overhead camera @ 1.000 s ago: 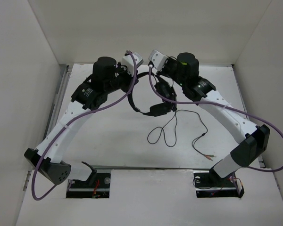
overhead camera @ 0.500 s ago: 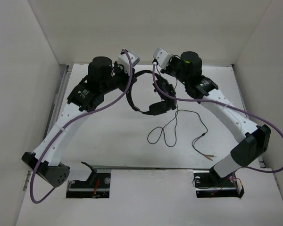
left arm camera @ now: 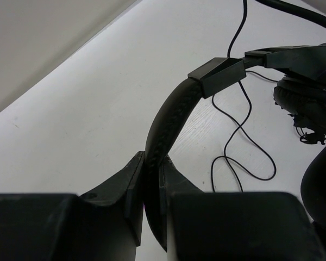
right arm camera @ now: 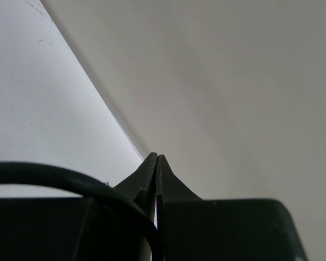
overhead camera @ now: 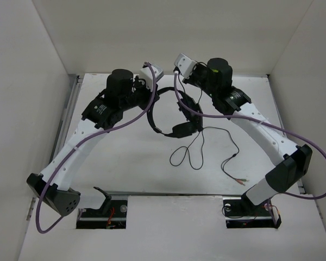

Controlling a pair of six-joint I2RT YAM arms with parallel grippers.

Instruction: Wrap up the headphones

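The black headphones (overhead camera: 152, 117) hang well above the table's far middle, with one earcup (overhead camera: 186, 129) low and the other (overhead camera: 189, 104) beside the right arm. My left gripper (overhead camera: 150, 100) is shut on the padded headband (left arm camera: 168, 119), which passes up between its fingertips (left arm camera: 152, 163). The thin black cable (overhead camera: 190, 155) trails in loops on the table to small coloured plugs (overhead camera: 240, 182). My right gripper (overhead camera: 178, 76) is shut and points at the back wall. Its tips (right arm camera: 156, 157) touch, and nothing shows between them.
White walls close in the table at the back and on both sides. Thick purple arm cables (overhead camera: 152, 81) arc over both arms near the headphones. A dark curved strand (right arm camera: 70, 179) crosses close to the right wrist camera.
The left arm swung slightly left, then back right, carrying the headband; the lower earcup shifted a little to the right. Both grippers stayed shut.
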